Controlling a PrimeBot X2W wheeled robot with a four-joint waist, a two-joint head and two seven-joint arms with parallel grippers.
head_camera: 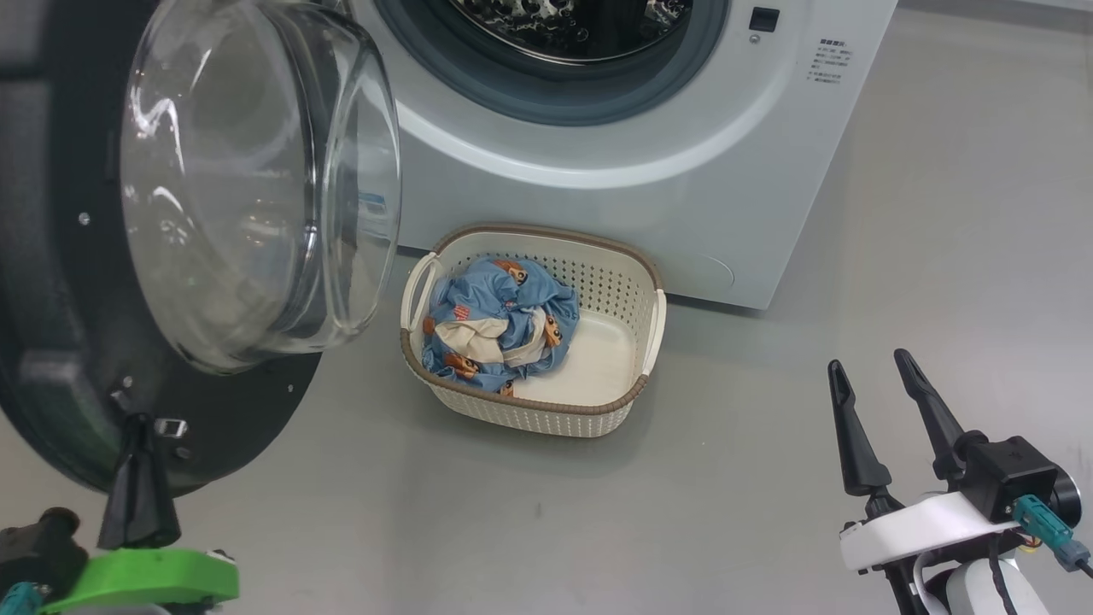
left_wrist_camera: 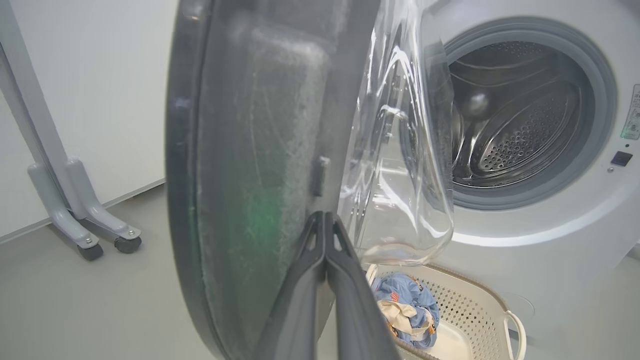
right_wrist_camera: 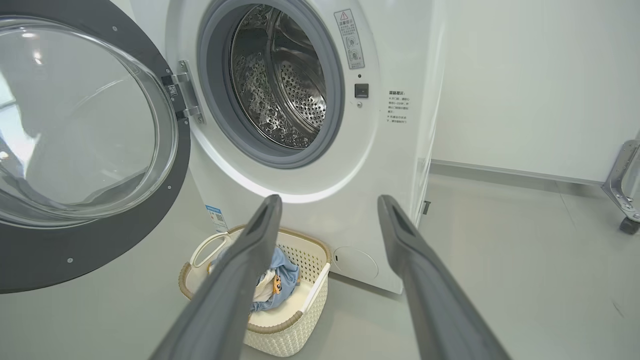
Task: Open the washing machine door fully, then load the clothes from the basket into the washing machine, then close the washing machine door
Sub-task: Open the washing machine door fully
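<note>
The washing machine (head_camera: 683,171) stands with its steel drum (right_wrist_camera: 285,80) exposed. Its door (head_camera: 248,418) is swung open to the left, the glass bowl (head_camera: 256,179) bulging toward the basket. My left gripper (head_camera: 137,424) is shut, with nothing between its fingers, and its tips (left_wrist_camera: 324,216) rest against the door's (left_wrist_camera: 250,150) black rim beside the latch. The cream basket (head_camera: 546,232) sits on the floor before the machine. It holds the blue and cream clothes (head_camera: 495,325) at its left end. My right gripper (head_camera: 869,363) hovers open and empty, right of the basket (right_wrist_camera: 295,325) and apart from it.
Grey floor spreads around the basket and to the machine's right. A grey wheeled frame leg (left_wrist_camera: 85,225) stands by the white wall left of the door. Another castor (right_wrist_camera: 625,222) sits at the far right wall.
</note>
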